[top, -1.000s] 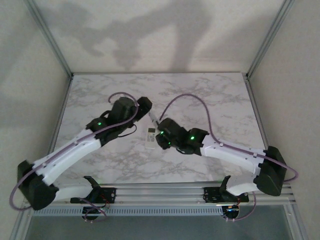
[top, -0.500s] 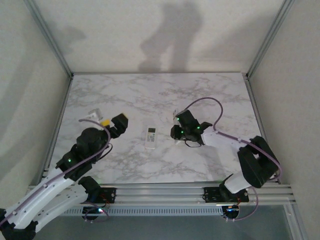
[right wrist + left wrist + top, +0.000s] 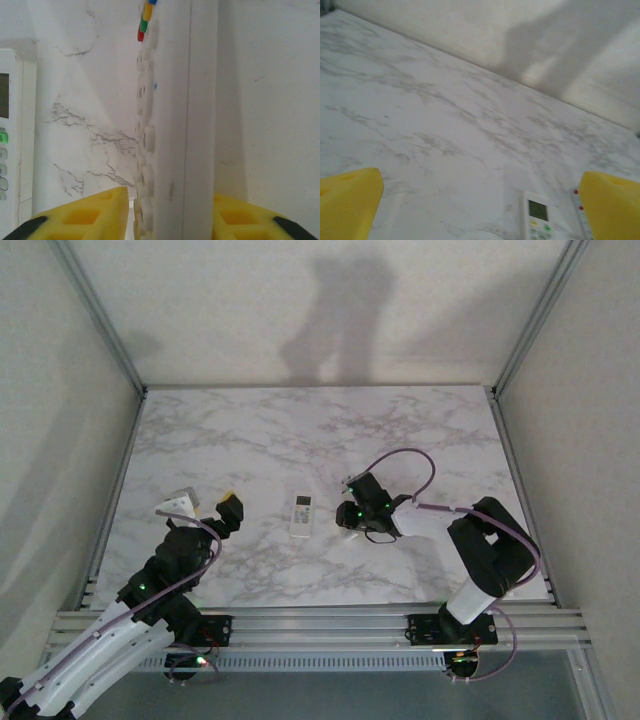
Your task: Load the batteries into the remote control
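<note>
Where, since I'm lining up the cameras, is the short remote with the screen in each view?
Top external: the short remote lies near the middle of the marble table.
Left wrist: bottom edge, right of centre.
Right wrist: far left edge, cut off.
Shared landmark: the table's grey veins.

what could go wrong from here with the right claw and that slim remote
1. The slim remote stands on its edge between the right claw pads, and the grip looks loose. It may topple, perhaps onto the display remote beside it.
2. The left claw hangs open well off to the side, too far to steady it.
</note>
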Robot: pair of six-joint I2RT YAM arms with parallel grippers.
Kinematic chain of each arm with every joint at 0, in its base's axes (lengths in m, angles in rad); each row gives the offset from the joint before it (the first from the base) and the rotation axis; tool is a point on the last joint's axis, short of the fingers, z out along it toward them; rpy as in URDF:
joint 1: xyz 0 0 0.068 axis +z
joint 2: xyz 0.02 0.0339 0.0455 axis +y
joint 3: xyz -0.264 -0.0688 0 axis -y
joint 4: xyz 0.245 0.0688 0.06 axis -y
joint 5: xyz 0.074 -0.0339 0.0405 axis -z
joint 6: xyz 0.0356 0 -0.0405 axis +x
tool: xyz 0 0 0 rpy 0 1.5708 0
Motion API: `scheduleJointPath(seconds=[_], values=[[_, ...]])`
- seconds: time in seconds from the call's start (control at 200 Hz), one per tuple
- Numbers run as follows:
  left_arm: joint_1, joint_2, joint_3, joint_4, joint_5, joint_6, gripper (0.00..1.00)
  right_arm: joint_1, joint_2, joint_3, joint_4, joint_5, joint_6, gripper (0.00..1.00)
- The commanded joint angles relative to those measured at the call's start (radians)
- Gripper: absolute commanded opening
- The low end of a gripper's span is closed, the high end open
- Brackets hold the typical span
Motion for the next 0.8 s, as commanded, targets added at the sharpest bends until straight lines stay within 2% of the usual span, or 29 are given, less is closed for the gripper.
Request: scheduleJointPath(seconds=[0.0,0.105,0.235,0.37,0.466,0.531,0.641,0.716,0.796], values=[[0.013,0.027,-0.027,0.084,-0.153,0.089,0.99,0.004,-0.008,-0.044,-0.003,0.056,0.005,0.45],[0.038,0.089,-0.041,0.152,-0.202,0.144,0.99,0.001,-0.067,-0.043,-0.057,0.086,-0.004,0.55],[0.108,0.195,-0.052,0.254,-0.197,0.207,1.00,-0.030,-0.199,-0.017,-0.190,0.130,-0.031,0.67],[0.220,0.303,-0.085,0.402,-0.156,0.287,1.00,-0.137,-0.358,0.024,-0.331,0.181,-0.082,0.82],[0.309,0.372,-0.123,0.538,-0.090,0.344,1.00,-0.242,-0.453,0.032,-0.363,0.262,-0.157,0.94],[0.397,0.426,-0.134,0.595,-0.017,0.350,1.00,-0.310,-0.494,0.027,-0.345,0.344,-0.236,0.99],[0.515,0.513,-0.151,0.696,0.128,0.323,1.00,-0.398,-0.519,-0.020,-0.201,0.436,-0.422,0.99],[0.559,0.572,-0.174,0.803,0.195,0.324,0.99,-0.466,-0.477,-0.068,-0.078,0.459,-0.502,0.99],[0.598,0.648,-0.178,0.890,0.253,0.329,1.00,-0.549,-0.378,-0.087,0.006,0.442,-0.508,0.99]])
